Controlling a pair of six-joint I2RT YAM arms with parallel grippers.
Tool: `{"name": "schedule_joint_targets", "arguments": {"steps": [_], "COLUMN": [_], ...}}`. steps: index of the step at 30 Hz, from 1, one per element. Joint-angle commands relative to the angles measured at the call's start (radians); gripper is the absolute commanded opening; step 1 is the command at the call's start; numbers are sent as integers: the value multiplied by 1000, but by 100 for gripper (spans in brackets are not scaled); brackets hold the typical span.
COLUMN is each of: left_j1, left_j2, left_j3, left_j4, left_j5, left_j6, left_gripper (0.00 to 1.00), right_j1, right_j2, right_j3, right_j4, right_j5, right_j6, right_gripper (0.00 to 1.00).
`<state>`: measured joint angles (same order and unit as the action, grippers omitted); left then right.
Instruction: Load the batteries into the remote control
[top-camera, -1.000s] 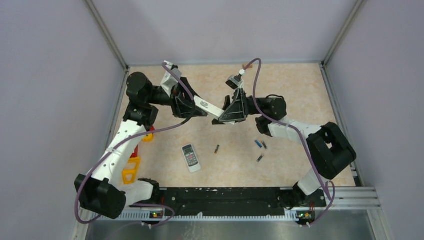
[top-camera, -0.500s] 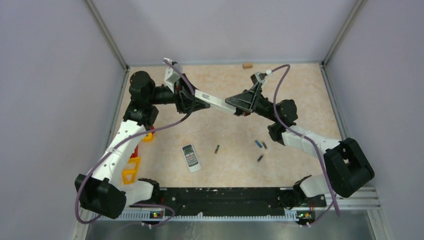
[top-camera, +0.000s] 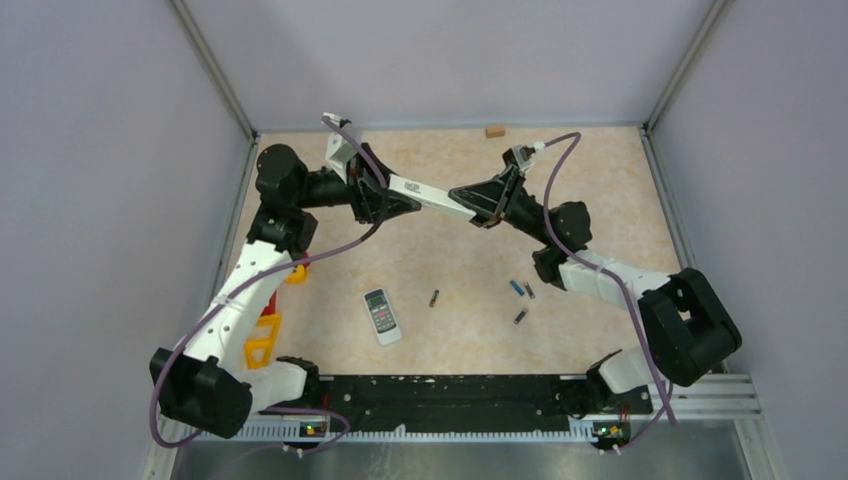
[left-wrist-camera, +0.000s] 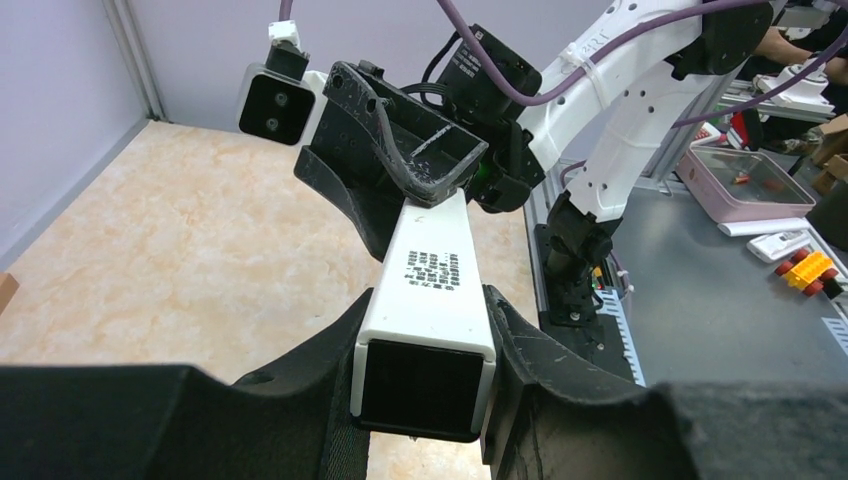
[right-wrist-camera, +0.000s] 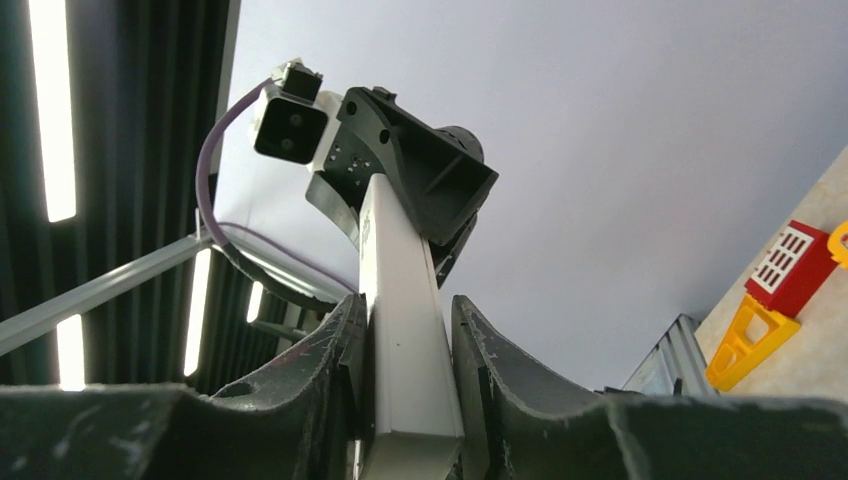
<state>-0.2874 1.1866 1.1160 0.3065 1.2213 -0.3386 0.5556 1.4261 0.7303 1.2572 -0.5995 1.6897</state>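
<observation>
A long white remote (top-camera: 432, 194) hangs in the air over the back of the table, held at both ends. My left gripper (top-camera: 388, 200) is shut on its left end and my right gripper (top-camera: 474, 206) is shut on its right end. In the left wrist view the remote (left-wrist-camera: 432, 290) sits between my fingers (left-wrist-camera: 330, 345), with its dark end facing the camera. In the right wrist view the remote (right-wrist-camera: 400, 300) stands edge-on between the pads (right-wrist-camera: 480, 350). A small grey remote (top-camera: 381, 316) lies on the table. Several batteries lie loose: one (top-camera: 434, 298) in the middle, a bluish one (top-camera: 516, 288), and two dark ones (top-camera: 530, 291) (top-camera: 520, 316).
Yellow and red toy blocks (top-camera: 263, 340) lie by the left arm at the table's left edge, and also show in the right wrist view (right-wrist-camera: 770, 300). A small brown block (top-camera: 493, 130) sits at the back wall. Purple walls enclose the table on three sides.
Both grippers have carried the long remote toward the back of the table. The right wrist has turned and its arm has swung out to the right. The batteries and the small remote have not moved.
</observation>
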Motion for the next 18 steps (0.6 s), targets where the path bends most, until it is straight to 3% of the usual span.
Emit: {"name": "schedule_joint_targets", "arguments": {"steps": [1, 10, 18], "left_j1": [30, 87, 93], "left_j2": [-32, -8, 6], "left_j3": [-11, -9, -11], "left_j4": [87, 228, 247], "left_j5": [-89, -76, -47], "left_j6": [-24, -166, -178], "left_gripper": [0, 0, 0], "right_j1": [0, -33, -36], "right_j2": [20, 43, 8], "right_j3": [-40, -61, -58], "right_j4": [155, 207, 73], "right_j5": [-12, -39, -39], "right_j6": [8, 14, -44], "right_gripper": [18, 22, 47]}}
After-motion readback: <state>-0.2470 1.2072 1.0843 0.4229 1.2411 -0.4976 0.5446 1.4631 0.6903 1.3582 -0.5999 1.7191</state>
